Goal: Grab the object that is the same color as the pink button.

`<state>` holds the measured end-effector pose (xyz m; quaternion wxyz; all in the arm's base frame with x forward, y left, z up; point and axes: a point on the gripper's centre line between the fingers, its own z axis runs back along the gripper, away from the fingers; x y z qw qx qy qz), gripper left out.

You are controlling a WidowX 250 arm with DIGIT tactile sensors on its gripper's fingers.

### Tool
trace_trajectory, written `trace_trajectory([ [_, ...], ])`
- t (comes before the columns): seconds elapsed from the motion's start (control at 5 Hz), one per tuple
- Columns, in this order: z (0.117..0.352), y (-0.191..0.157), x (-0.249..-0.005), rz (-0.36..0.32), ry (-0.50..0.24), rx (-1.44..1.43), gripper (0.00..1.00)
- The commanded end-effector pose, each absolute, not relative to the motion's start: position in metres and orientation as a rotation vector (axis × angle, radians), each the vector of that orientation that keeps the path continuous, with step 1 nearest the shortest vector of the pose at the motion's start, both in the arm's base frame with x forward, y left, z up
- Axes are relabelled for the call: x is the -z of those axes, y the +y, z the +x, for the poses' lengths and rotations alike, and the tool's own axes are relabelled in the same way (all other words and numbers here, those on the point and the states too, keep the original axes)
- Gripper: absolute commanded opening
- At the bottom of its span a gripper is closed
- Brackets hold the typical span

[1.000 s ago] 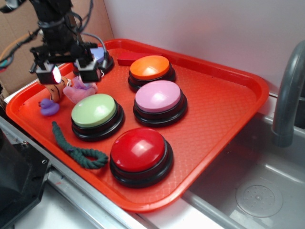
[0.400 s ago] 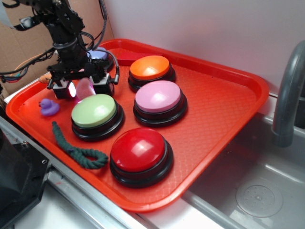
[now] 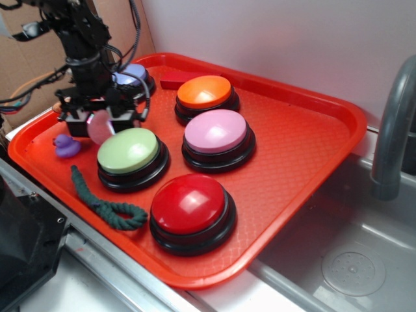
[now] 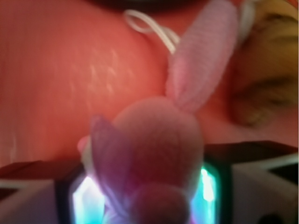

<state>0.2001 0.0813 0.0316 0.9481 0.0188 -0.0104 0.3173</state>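
Observation:
The pink button [image 3: 216, 130] sits mid-tray with its glossy pale pink dome on a black base. The object, a small pink plush toy [image 3: 99, 127], lies at the tray's left, just behind the green button [image 3: 128, 149]. My gripper [image 3: 99, 123] is lowered over it with a finger on each side. In the wrist view the plush [image 4: 159, 140] fills the gap between the two glowing pads and touches both; my gripper [image 4: 145, 200] is shut on it. Its ear and white string loop [image 4: 149, 28] stretch forward over the tray floor.
The red tray [image 3: 292, 130] also holds a red button [image 3: 188, 203], an orange button [image 3: 204, 91], a lavender-blue button [image 3: 133, 73], a purple duck [image 3: 66, 145] and a green rope [image 3: 104, 201]. An orange striped plush [image 4: 266, 70] lies beside the pink one. A sink [image 3: 351, 260] and faucet [image 3: 393, 130] are at the right.
The gripper came down from above the toys onto the pink plush, and its fingers have drawn in around it.

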Motion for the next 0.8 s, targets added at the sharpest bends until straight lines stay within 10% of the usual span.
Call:
trace_trajectory([
  [0.0,0.215,0.071,-0.109,0.114,-0.034,-0.357,0.0],
  [0.6,0.205,-0.013,-0.172,0.083,-0.086,-0.021,0.0],
])
